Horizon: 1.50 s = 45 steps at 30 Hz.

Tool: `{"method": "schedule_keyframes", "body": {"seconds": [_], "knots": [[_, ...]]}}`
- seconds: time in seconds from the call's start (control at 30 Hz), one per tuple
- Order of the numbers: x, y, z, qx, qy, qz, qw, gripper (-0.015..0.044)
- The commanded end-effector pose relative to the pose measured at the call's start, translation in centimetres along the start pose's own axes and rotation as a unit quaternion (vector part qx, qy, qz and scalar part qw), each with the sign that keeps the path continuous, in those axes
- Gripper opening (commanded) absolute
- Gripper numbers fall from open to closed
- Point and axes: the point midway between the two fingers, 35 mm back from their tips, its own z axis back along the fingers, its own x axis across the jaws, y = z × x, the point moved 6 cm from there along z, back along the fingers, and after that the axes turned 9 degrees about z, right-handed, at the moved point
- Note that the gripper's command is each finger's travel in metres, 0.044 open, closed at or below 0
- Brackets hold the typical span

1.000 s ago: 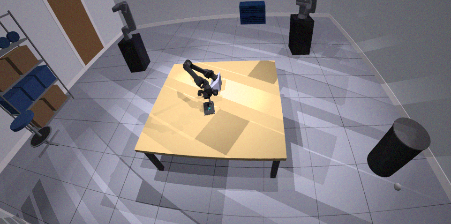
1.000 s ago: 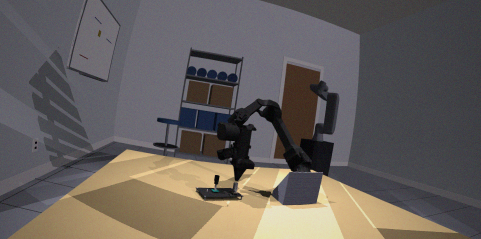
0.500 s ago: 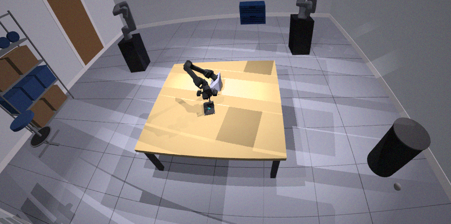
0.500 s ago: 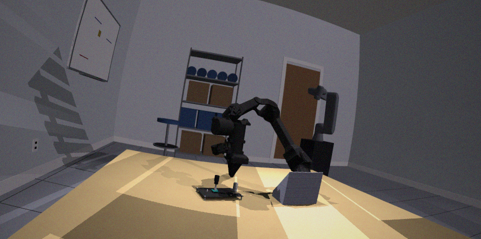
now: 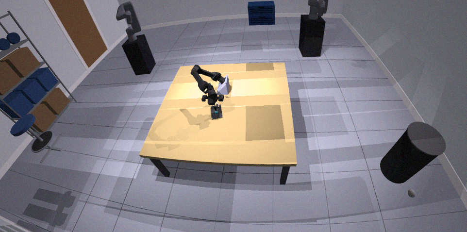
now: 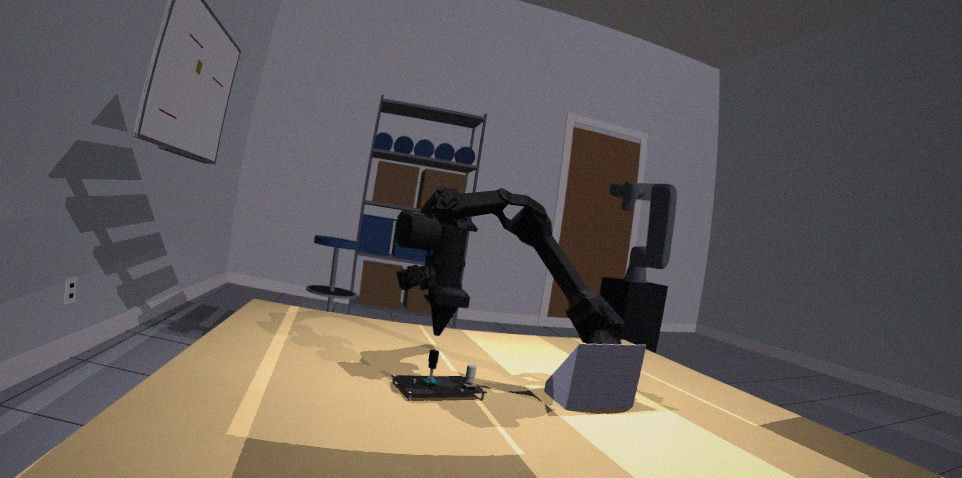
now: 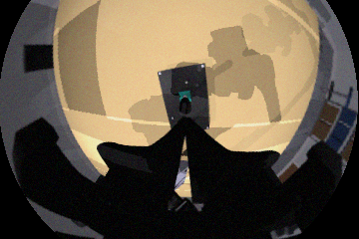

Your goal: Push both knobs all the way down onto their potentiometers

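The black parallel-jaw gripper is hanging with its fingers pressed together on nothing, forming a blunt point directly above the tall black cylindrical knob, apart from it. That knob is standing high on its shaft near the middle of the dark rectangular circuit board; the short grey knob is sitting lower toward 3 o'clock. The board is resting near the middle of the pale wooden tabletop. The knob probably being small, stiff and light on a fragile potentiometer, pressing squarely on its flat top, straight down, seems safest.
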Motion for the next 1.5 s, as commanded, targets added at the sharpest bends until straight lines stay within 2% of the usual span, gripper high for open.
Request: {"method": "schedule_keyframes", "body": {"seconds": [0.0,0.53,1.47], "knots": [[0.1,0.0,-0.7,0.003,0.002,0.004,1.0,0.0],[0.1,0.0,-2.7,0.003,0.003,0.004,1.0,0.0],[0.1,0.0,-3.2,0.003,0.003,0.004,1.0,0.0]]}}
